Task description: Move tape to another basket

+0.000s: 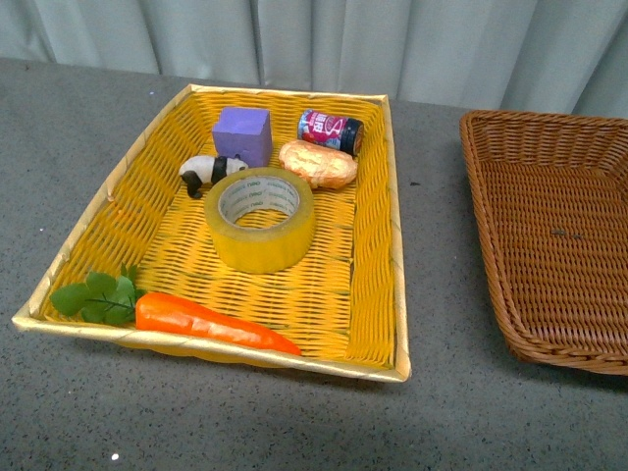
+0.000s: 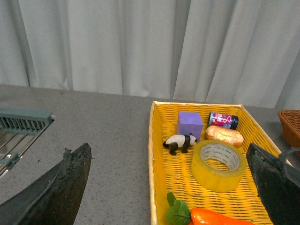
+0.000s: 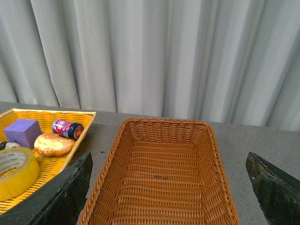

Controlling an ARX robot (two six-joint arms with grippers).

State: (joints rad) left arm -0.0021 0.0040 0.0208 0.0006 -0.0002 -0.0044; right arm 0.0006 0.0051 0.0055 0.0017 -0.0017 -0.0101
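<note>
The tape (image 1: pixel 260 218), a wide yellow roll with a white core printed in green, lies flat in the middle of the bright yellow woven basket (image 1: pixel 93 250). It also shows in the left wrist view as the tape (image 2: pixel 218 165) and at the edge of the right wrist view as the tape (image 3: pixel 15 172). The brown wicker basket (image 1: pixel 491 235) stands to the right and holds nothing; the right wrist view looks straight into this basket (image 3: pixel 161 183). My left gripper (image 2: pixel 171 187) is open, short of the yellow basket. My right gripper (image 3: pixel 168 187) is open short of the brown basket. Neither arm shows in the front view.
Sharing the yellow basket are a purple cube (image 1: pixel 241 134), a toy panda (image 1: pixel 209 172), a small dark can (image 1: pixel 331 130), a bread roll (image 1: pixel 318 163) and a carrot with leaves (image 1: pixel 211 321). A grey rack (image 2: pixel 21 126) sits left of the table. Curtains hang behind.
</note>
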